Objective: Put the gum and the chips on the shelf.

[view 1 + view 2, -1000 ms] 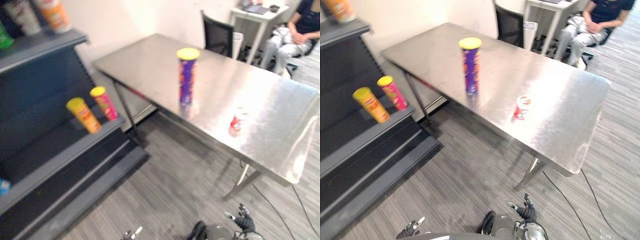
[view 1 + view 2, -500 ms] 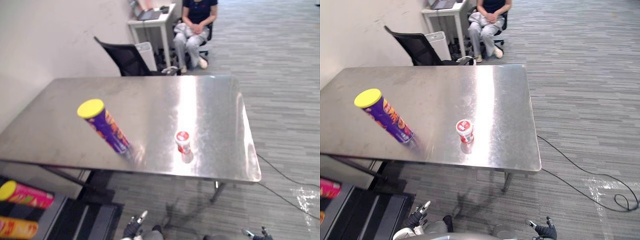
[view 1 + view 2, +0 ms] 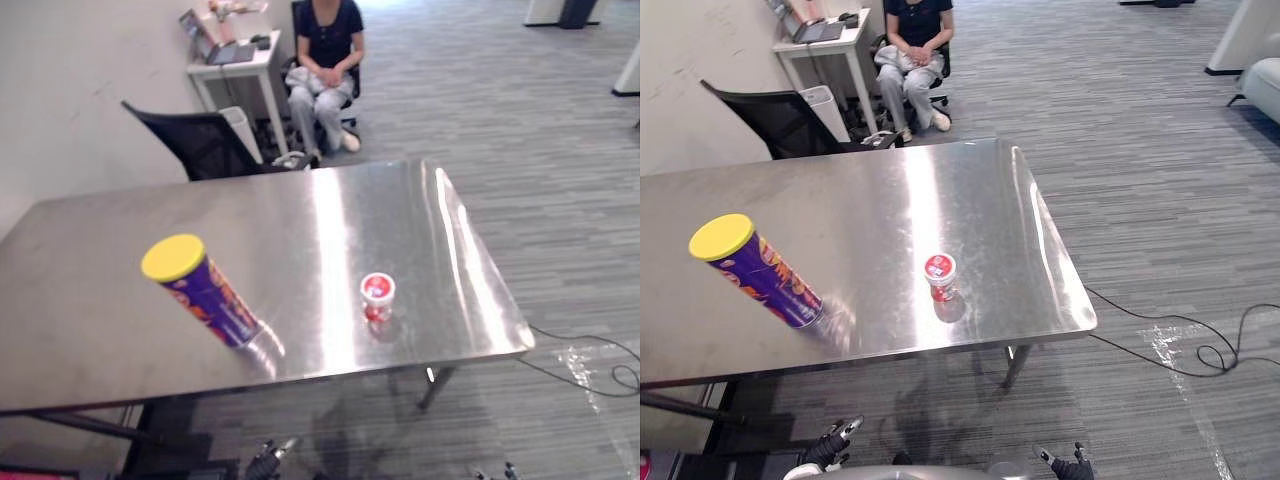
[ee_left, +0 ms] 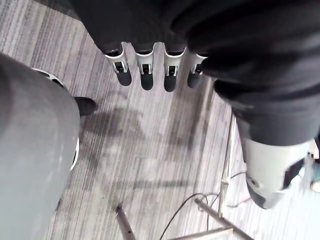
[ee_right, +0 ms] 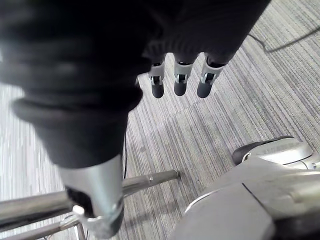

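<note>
The left hand (image 3: 830, 447) hangs low over the grey floor (image 3: 1160, 180), at about 7 o'clock in the head view. Its fingers (image 4: 146, 75) are straight and spread apart, and it holds nothing. The right hand (image 3: 1068, 466) hangs low too, at about 5 o'clock. Its fingers (image 5: 177, 82) are also straight and apart, with nothing in them. Both hands are on the near side of the shiny metal table (image 3: 90, 300) and are not touching it.

The chips can (image 3: 205, 297) is purple with a yellow lid. It stands on the table near the front edge, lid on top. The gum tub (image 3: 378, 295) is small, red and white. It sits on the table at 3 o'clock from the chips, apart from the can and also near the front edge.

A black chair (image 3: 195, 140) is at the far edge of the table, at 12 o'clock from the chips. Past it, at about 1 o'clock, is a small white desk (image 3: 235, 62). A person (image 3: 322, 55) sits just beside that desk.
</note>
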